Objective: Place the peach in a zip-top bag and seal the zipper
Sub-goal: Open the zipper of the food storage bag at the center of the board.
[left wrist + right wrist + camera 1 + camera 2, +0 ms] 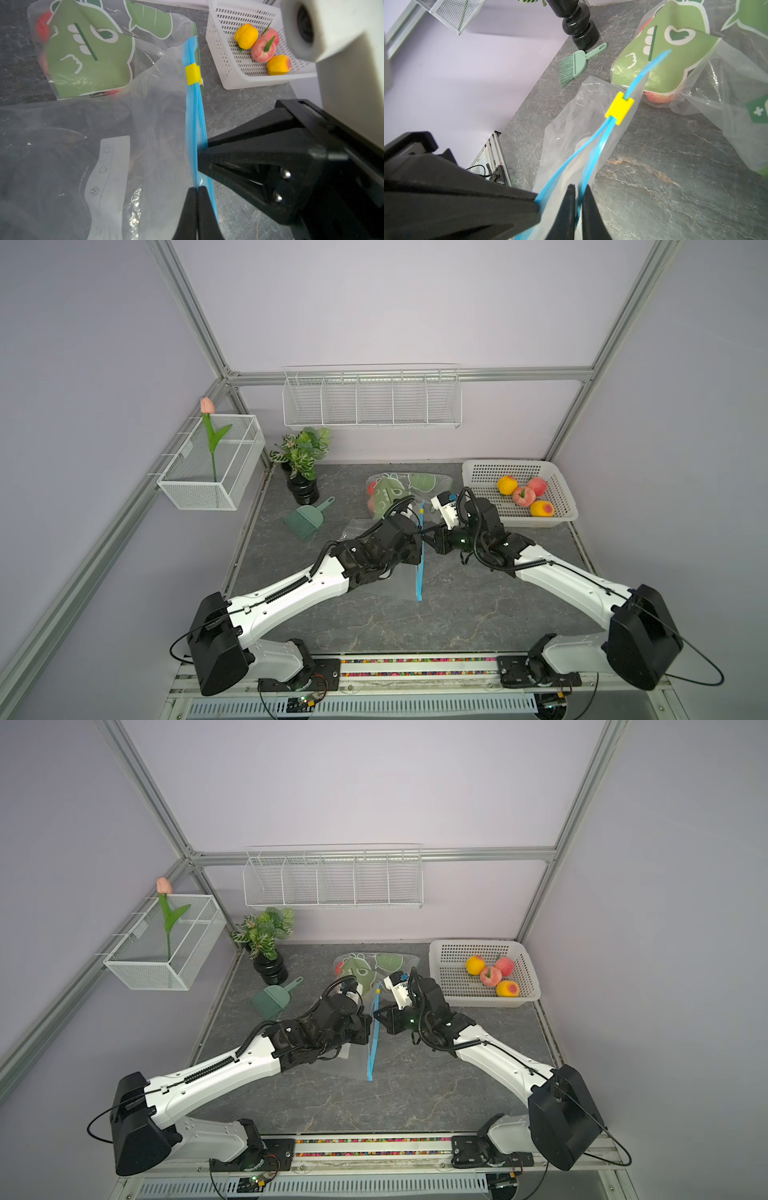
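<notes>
Peaches [523, 495] sit in the white basket [478, 489] at the far right of the table [457, 614], well apart from both grippers. Left gripper [196, 190] is clamped on one lip of the blue zipper [195, 116] of the clear zip-top bag [158, 128] and right gripper [578, 188] on the facing lip, the mouth parted between them short of the yellow slider [619, 108]. A green-printed bag [384, 493] holding fruit lies just behind, a brush [305, 522] and potted plant [302, 456] farther left.

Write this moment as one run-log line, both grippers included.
left gripper: jaws shut on blue zipper strip | right gripper: likewise | zip-top bag: unsealed | peaches: in white basket
</notes>
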